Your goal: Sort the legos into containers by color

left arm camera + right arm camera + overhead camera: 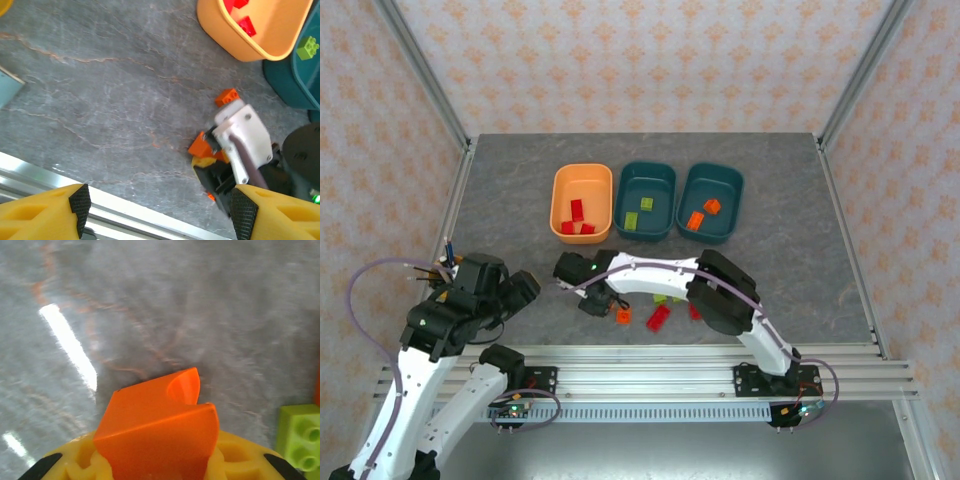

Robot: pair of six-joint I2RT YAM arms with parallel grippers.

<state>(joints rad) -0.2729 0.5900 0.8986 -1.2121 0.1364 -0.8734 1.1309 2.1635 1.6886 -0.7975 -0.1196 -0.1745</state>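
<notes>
The orange lego is opaque and smooth-sided, with one rounded stud showing at its far edge. It sits between the yellow pads of the right gripper, whose jaws are closed on it. We find it low over the grey marbled table, at the near side, left of centre and near of the light orange tray. We cannot tell whether it touches the table. Just to its right lies a yellow-green lego with round studs on top.

More pieces lie on the table close by, to the right of the gripper:
- a loose orange lego
- a red lego
- a further red piece, partly under the right arm

The three trays stand in a row on the far half of the table.
- The light orange tray, on the left, holds the red legos, three of them.
- The middle teal tray holds two yellow-green bricks.
- The right teal tray holds two orange bricks.

The left gripper hangs over the near left of the table. Its jaws are spread wide with nothing between them, and its black-padded fingertips frame the right gripper in its own view.
</notes>
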